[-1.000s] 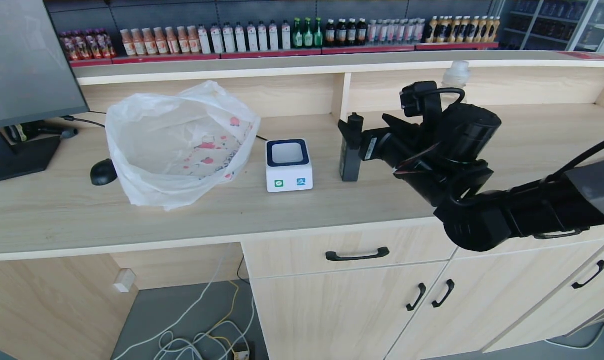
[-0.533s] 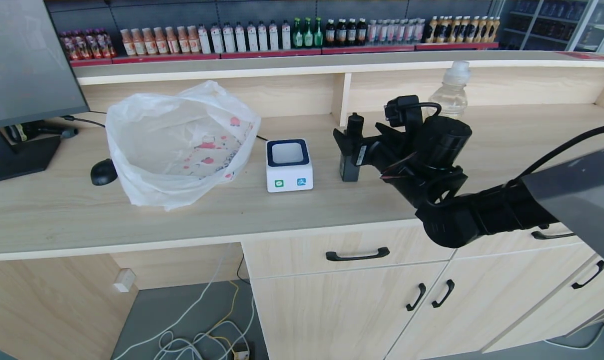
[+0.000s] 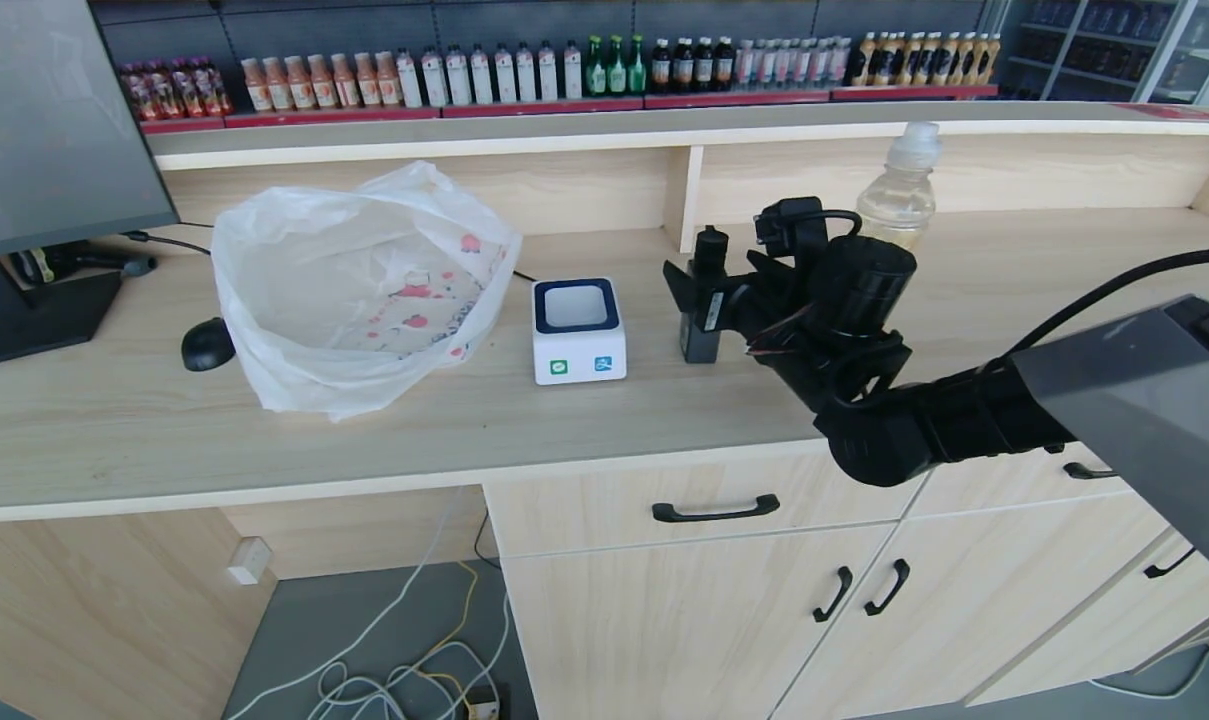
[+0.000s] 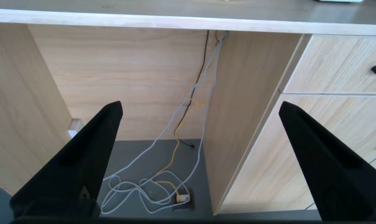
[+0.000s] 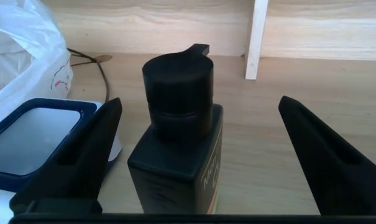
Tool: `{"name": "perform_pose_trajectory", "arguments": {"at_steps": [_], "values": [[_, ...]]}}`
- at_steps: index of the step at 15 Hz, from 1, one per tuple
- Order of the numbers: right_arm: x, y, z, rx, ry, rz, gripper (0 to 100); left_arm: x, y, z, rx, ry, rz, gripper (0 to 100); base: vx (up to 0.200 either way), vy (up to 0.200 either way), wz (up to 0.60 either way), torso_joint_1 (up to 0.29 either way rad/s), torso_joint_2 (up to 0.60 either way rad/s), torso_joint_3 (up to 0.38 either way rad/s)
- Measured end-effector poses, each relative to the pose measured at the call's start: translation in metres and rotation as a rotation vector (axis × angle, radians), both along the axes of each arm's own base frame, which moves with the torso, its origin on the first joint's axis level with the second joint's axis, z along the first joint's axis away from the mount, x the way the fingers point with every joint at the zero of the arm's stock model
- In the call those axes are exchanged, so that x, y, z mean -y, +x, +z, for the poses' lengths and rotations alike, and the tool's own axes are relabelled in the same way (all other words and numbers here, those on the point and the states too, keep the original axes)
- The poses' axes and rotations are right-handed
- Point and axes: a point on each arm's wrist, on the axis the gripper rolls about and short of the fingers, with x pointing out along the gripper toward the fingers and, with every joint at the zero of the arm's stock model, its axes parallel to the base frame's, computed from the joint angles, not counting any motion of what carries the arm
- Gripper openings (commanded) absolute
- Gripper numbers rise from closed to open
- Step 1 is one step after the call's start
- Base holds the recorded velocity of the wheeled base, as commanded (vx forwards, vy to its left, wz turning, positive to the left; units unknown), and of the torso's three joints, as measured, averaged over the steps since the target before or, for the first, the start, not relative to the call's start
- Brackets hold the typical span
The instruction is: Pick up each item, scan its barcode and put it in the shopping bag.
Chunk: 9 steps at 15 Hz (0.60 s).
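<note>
Right arm [image 3: 924, 425] enters from 4 o'clock; right gripper [image 3: 701, 298] splayed wide, aimed 9 o'clock. Left gripper [image 4: 197, 165] splayed wide too.

Before you, a bench [image 3: 564, 420] of pale, matt wood grain carries a shopping bag [image 3: 354, 290] of thin, crinkled, translucent white plastic, a scanner [image 3: 577, 345] of smooth white plastic with a glossy window, a black bottle [image 5: 175, 149] in dull plastic and a clear plastic bottle [image 3: 899, 195]. Your right end effector [image 5: 197, 165] shows matt black fingers [image 5: 66, 168].

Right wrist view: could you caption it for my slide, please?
Open jaws flank the upright black bottle on the counter, scanner beside it.
</note>
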Motion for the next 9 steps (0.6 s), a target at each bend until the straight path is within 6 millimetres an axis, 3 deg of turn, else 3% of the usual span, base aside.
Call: {"name": "perform_pose_trajectory", "arguments": {"at_steps": [9], "values": [[-0.014,-0.002,-0.006,-0.039,0.012,-0.062,100,0.0,0.0,0.0,0.0,0.0,-0.001,100,0.0,0.0,0.0,0.0,0.0,0.0]]}}
